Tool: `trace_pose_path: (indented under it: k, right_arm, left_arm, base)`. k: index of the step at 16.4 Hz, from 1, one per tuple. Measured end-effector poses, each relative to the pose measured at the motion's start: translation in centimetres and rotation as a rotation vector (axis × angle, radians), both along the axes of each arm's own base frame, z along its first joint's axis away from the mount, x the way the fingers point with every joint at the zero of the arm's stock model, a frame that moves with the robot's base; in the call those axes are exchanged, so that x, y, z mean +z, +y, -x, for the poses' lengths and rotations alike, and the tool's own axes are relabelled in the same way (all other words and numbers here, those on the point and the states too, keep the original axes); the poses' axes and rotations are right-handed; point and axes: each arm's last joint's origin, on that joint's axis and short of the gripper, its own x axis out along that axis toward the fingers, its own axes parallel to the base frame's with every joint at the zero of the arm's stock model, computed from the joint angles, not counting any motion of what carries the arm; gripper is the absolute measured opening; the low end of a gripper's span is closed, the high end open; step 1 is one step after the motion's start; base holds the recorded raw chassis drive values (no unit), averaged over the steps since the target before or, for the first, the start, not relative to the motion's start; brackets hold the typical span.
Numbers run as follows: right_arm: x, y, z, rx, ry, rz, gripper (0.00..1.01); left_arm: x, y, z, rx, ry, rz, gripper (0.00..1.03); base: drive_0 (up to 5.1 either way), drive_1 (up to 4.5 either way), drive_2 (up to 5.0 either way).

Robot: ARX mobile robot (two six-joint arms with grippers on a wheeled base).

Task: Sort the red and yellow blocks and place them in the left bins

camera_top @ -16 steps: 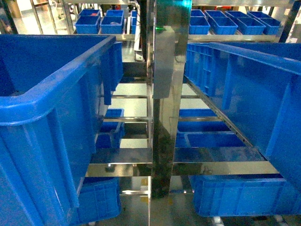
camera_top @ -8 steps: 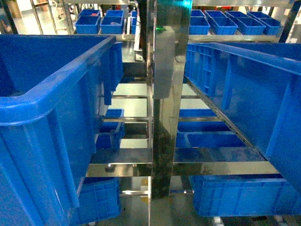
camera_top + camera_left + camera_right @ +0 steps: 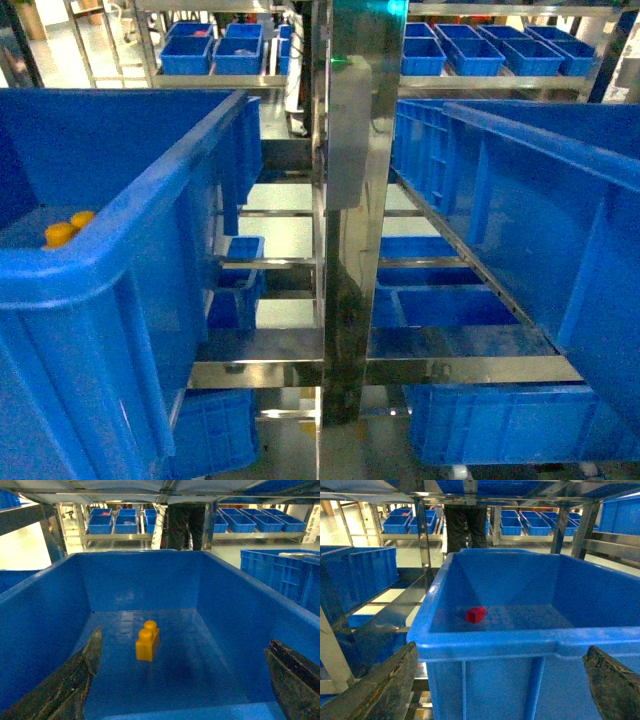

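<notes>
A yellow block (image 3: 148, 641) lies on the floor of the left blue bin (image 3: 45, 605); its studs (image 3: 66, 229) peek over that bin's rim (image 3: 130, 215) in the head view. My left gripper (image 3: 182, 672) hovers open above this bin's near edge, nothing between its fingers. A red block (image 3: 475, 614) rests inside the right blue bin (image 3: 485, 647), whose wall (image 3: 520, 200) fills the right of the head view. In front of that bin's near wall my right gripper (image 3: 502, 680) stands open and empty. Neither gripper shows in the head view.
A vertical steel post (image 3: 350, 200) of the rack stands between the two bins. Horizontal steel rails (image 3: 390, 370) run under them, with more blue bins (image 3: 450, 300) on lower shelves. Further shelving with several blue bins (image 3: 480, 50) lines the back.
The head view has shifted slightly, with the bins sitting lower in frame. The yellow block's studs now show over the left bin's rim.
</notes>
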Motion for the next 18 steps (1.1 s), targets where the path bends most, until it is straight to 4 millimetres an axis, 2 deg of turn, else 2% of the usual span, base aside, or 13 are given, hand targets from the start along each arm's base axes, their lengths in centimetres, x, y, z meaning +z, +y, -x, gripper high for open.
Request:
trace_pose_path:
  k: [4, 5, 7, 11, 13, 15, 18]
  right_arm:
    - [0.1, 0.0, 0.0, 0.000, -0.008, 0.000, 0.98]
    - [0.1, 0.0, 0.0, 0.000, -0.011, 0.000, 0.98]
    - [0.1, 0.0, 0.0, 0.000, -0.005, 0.000, 0.98]
    - [-0.7, 0.0, 0.0, 0.000, -0.006, 0.000, 0.56]
    - [-1.2, 0.0, 0.0, 0.000, -0.005, 0.000, 0.31]
    - [-1.3, 0.0, 0.0, 0.000, -0.010, 0.000, 0.05]
    - [-2.3, 0.0, 0.0, 0.000, -0.008, 0.002, 0.02]
  left_arm:
    - [0.1, 0.0, 0.0, 0.001, -0.008, 0.002, 0.98]
    - [0.1, 0.0, 0.0, 0.004, -0.008, 0.002, 0.95]
    - [-0.3, 0.0, 0.4, 0.002, -0.011, 0.002, 0.75]
    - [-1.5, 0.0, 1.1, 0.002, 0.000, 0.002, 0.32]
    - [-1.7, 0.0, 1.4, 0.002, -0.008, 0.002, 0.06]
    - [-2.0, 0.0, 1.7, 0.002, -0.010, 0.005, 0.02]
    - [-2.4, 0.0, 2.0, 0.001, -0.025, 0.005, 0.02]
  base:
    - [0.0, 0.00, 0.0]
    - [0.0, 0.00, 0.0]
    - [0.0, 0.00, 0.0]
    - [0.0, 0.00, 0.0]
    - [0.0, 0.00, 0.0]
    - [0.0, 0.00, 0.0]
    - [0.0, 0.00, 0.0]
